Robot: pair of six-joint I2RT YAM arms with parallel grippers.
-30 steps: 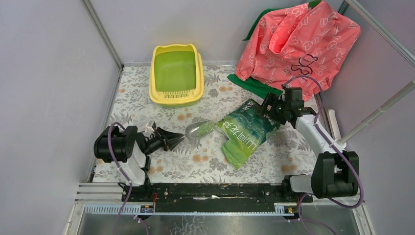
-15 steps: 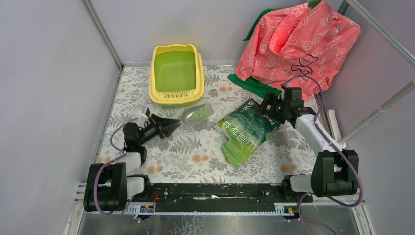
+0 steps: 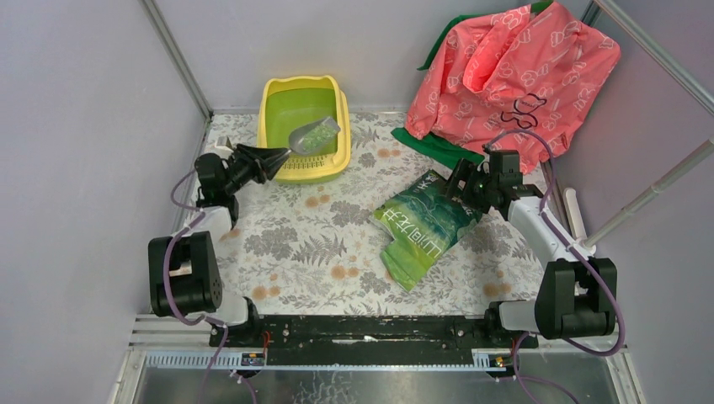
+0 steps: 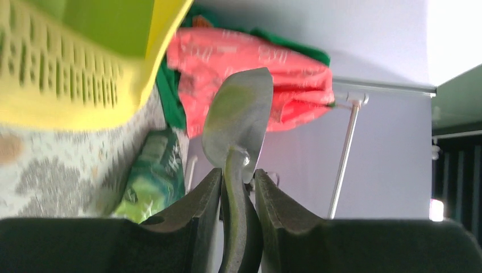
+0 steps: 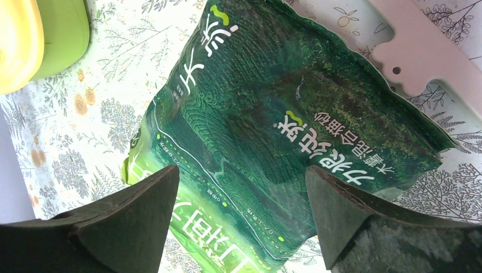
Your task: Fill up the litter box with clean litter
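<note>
The yellow litter box (image 3: 320, 169), green inside, stands at the far left of the mat. My left gripper (image 3: 268, 159) is shut on the handle of a grey scoop (image 3: 313, 135). It holds the scoop bowl, loaded with green-grey litter (image 3: 320, 133), above the box's inside near the slotted lip. In the left wrist view the jaws (image 4: 237, 179) clamp the handle; the scoop's underside (image 4: 239, 114) shows, its litter is hidden, and the box's slotted lip (image 4: 68, 74) is at upper left. My right gripper (image 3: 461, 187) is open above the far corner of the green bag (image 3: 421, 227), its jaws (image 5: 241, 173) spread wide over the bag (image 5: 273, 114).
A pink patterned garment (image 3: 514, 76) on green cloth (image 3: 434, 147) lies at the far right. A floral mat (image 3: 337, 252) covers the table. Grey walls close in on the left and back. A white pole (image 3: 648, 198) slants at the right. A white flat part (image 5: 420, 57) lies beside the bag.
My left arm has swung from the near left of the mat to the far left, carrying the loaded scoop up over the litter box. The right arm has not moved.
</note>
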